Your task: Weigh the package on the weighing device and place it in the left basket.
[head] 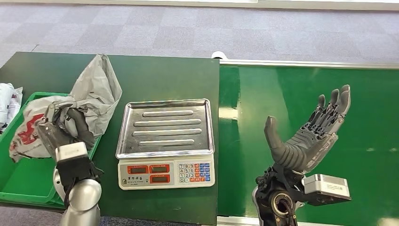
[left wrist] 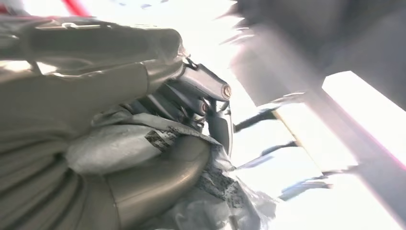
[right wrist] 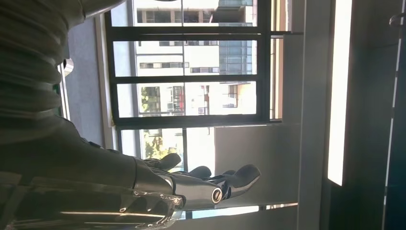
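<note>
With the left hand (head: pixel 66 129) gripping the grey package (head: pixel 91 92) over the green basket (head: pixel 23 181), it should lower well inside the rim before releasing, while the right hand (head: pixel 308 134) hangs wide, empty.

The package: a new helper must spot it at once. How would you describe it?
Find the dark green table, then the green basket left of the steel scale. The package is the crumpled grey bag the left hand holds above that basket's edge.
</note>
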`<state>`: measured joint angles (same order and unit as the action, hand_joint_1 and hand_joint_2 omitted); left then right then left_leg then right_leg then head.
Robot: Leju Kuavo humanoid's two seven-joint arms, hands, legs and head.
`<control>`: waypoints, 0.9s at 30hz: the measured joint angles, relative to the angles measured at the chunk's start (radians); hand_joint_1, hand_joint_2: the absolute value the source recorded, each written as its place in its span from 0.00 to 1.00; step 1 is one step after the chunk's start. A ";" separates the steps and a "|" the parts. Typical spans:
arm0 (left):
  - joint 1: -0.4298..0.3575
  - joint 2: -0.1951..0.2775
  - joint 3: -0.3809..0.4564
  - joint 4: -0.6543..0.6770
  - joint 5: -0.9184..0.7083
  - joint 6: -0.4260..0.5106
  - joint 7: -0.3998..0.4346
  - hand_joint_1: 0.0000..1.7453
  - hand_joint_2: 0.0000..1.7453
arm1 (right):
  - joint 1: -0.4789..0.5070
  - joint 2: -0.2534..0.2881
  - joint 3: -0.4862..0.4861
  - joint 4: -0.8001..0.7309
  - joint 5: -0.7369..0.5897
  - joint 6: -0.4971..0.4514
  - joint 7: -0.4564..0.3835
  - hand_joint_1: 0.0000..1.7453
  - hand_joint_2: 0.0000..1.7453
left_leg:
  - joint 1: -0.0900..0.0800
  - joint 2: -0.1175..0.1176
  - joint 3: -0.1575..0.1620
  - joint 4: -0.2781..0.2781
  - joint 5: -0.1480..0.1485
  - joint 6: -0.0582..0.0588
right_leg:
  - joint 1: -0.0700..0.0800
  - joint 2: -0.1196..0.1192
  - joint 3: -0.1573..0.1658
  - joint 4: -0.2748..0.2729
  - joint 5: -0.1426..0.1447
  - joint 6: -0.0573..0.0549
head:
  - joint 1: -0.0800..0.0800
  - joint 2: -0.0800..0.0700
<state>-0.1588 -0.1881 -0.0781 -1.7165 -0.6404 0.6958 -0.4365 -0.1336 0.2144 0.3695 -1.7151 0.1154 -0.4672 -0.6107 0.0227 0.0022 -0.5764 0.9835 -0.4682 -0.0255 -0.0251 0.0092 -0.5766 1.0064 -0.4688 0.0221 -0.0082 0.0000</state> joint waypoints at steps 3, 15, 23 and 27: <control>-0.026 0.020 0.048 0.090 -0.007 0.000 0.048 0.98 1.00 | 0.003 0.000 -0.002 0.000 0.007 0.006 0.004 0.00 1.00 | 0.000 0.000 0.000 0.000 0.000 0.000 | 0.000 0.000 0.000 0.000 0.000 0.000 | 0.000 0.000; -0.208 0.047 0.390 0.367 -0.224 0.002 0.096 0.89 1.00 | -0.005 0.000 0.000 0.043 0.002 0.022 0.022 0.00 1.00 | 0.000 0.000 -0.001 0.000 0.000 0.000 | 0.000 0.000 0.000 0.000 0.000 0.000 | 0.000 0.000; -0.244 0.045 0.500 0.419 -0.245 0.002 0.089 0.88 1.00 | -0.013 0.000 0.002 0.066 0.002 0.022 0.024 0.00 1.00 | 0.000 -0.001 -0.001 0.000 0.000 0.000 | 0.000 0.000 -0.001 0.000 0.000 0.000 | 0.000 0.000; -0.247 0.044 0.510 0.425 -0.245 0.002 0.088 0.86 1.00 | -0.014 0.000 0.002 0.070 0.002 0.022 0.024 0.00 1.00 | 0.000 -0.001 -0.001 0.000 0.000 0.000 | 0.000 0.000 -0.001 0.000 0.000 0.000 | 0.000 0.000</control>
<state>-0.4053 -0.1442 0.4318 -1.2912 -0.8855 0.6973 -0.3483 -0.1473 0.2144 0.3716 -1.6449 0.1171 -0.4448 -0.5867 0.0227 0.0015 -0.5778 0.9835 -0.4682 -0.0255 -0.0251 0.0091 -0.5772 1.0067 -0.4689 0.0223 -0.0080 0.0000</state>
